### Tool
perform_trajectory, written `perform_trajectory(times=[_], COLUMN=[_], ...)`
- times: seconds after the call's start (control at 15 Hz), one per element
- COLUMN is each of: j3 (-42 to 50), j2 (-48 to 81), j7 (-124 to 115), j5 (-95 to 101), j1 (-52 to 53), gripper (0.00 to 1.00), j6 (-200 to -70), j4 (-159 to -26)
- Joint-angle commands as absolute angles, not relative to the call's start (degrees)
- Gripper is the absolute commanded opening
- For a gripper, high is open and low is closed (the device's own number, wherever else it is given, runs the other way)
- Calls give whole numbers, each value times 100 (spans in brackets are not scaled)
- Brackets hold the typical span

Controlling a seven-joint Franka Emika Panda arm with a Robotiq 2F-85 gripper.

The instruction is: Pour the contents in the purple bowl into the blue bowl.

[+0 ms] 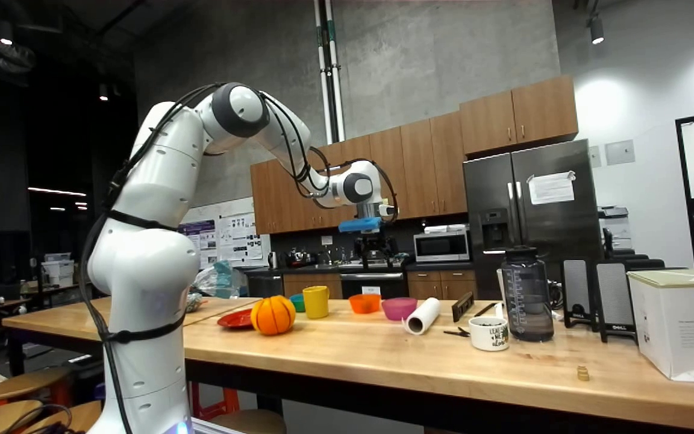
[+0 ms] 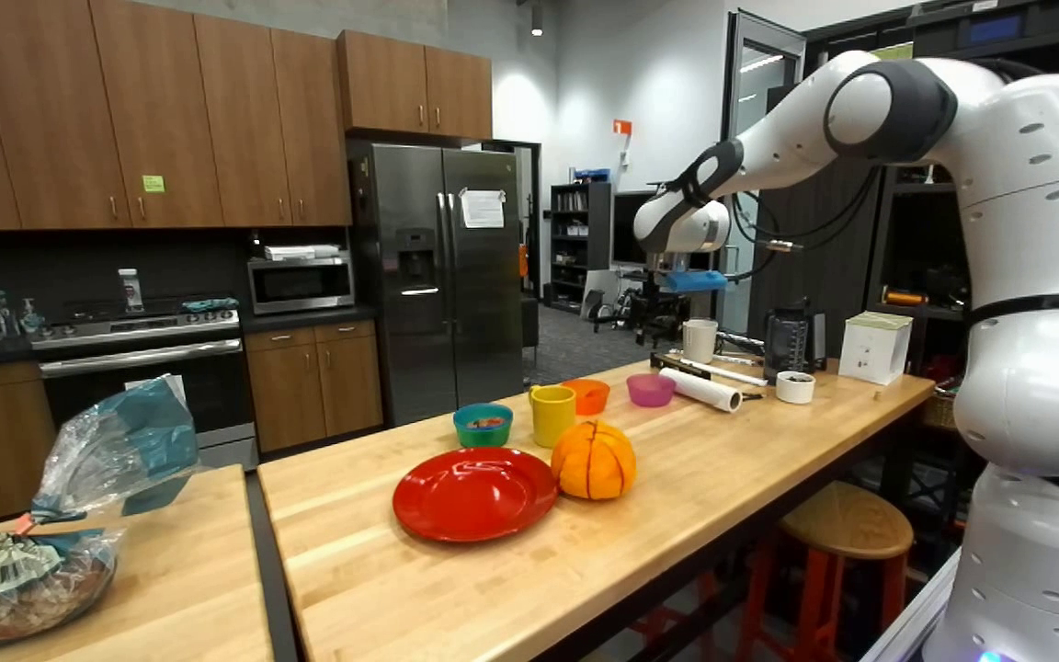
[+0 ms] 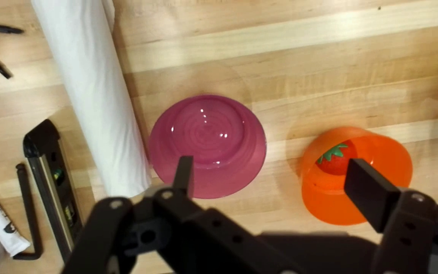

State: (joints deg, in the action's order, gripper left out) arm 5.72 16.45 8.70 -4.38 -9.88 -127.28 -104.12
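Note:
The purple bowl (image 3: 207,179) stands upright on the table, with no contents visible inside. It also shows in both exterior views (image 1: 399,308) (image 2: 651,390). No plainly blue bowl shows. A teal-green bowl (image 2: 483,425) with small reddish contents stands left of the yellow mug; its edge shows in an exterior view (image 1: 298,302). An orange bowl (image 3: 333,207) beside the purple one holds a red strawberry-like toy (image 3: 338,158) with green leaves. My gripper (image 3: 270,167) is open and empty, high above the table. In the wrist view one finger overlaps the purple bowl, the other the orange bowl.
A white paper roll (image 3: 89,95) lies close beside the purple bowl. A black level (image 3: 53,171) lies beyond it. A yellow mug (image 2: 552,416), orange pumpkin (image 2: 594,460) and red plate (image 2: 474,496) stand along the table. A white cup (image 1: 489,333) and dark bottle (image 1: 528,295) stand past the roll.

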Motion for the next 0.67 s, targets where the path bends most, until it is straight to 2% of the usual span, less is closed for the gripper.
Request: perform_trajectory(times=[0.0, 0.6], j3=[509, 332], j2=[1009, 66], j7=[1209, 1320], j5=[-277, -201], j1=[-904, -535], gripper=[100, 100], j6=[-12583, -12711], j4=[-11007, -12058])
